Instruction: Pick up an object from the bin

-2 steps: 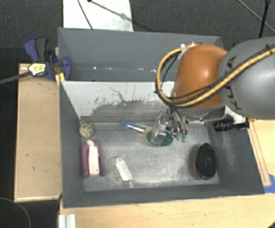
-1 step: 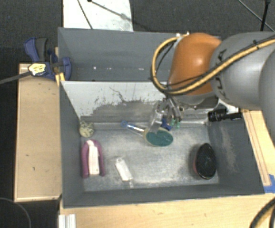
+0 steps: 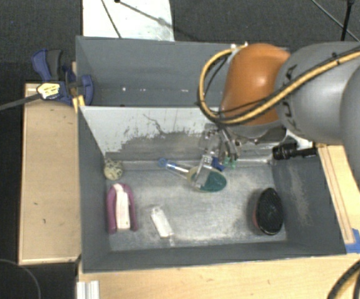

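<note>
The gripper (image 3: 212,166) is hanging low by the middle of the bin's (image 3: 136,73) back wall, right over a round dark-green thing (image 3: 216,182) that is lying there — I cannot tell if it is open or pinching — so nothing is lifted out yet.

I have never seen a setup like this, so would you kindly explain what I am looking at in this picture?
The one camera looks down into a grey metal bin. The big grey shape with the orange cover, reaching in from the right, is a robot arm. Its gripper hangs near the bin's back, just above a teal rounded piece and a blue-tipped tube. Elsewhere lie a purple-and-white item, a small white piece, a black oval thing and a pale little ball. Whether it grips anything is unclear.
</note>
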`<action>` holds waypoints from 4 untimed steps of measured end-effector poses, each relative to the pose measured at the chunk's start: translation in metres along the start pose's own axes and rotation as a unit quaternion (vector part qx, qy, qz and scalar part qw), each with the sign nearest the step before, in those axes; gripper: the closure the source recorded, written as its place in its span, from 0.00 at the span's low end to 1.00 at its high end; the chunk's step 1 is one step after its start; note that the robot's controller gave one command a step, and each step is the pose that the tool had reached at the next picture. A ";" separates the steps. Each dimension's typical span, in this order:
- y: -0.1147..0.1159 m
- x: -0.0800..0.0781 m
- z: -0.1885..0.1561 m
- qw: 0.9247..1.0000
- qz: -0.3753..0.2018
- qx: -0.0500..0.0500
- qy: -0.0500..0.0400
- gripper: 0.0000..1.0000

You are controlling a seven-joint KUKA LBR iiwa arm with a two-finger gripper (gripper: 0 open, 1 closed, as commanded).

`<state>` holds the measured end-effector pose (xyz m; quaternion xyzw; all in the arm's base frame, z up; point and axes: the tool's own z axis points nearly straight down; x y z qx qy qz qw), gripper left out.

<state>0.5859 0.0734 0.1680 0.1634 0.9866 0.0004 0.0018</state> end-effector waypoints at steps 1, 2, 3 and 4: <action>-0.026 0.016 0.019 1.000 0.031 0.001 0.002 0.00; -0.024 0.000 0.094 1.000 0.031 0.002 0.003 0.00; -0.023 -0.002 0.090 1.000 0.031 0.001 0.001 1.00; -0.005 0.011 -0.075 1.000 0.013 -0.002 -0.003 1.00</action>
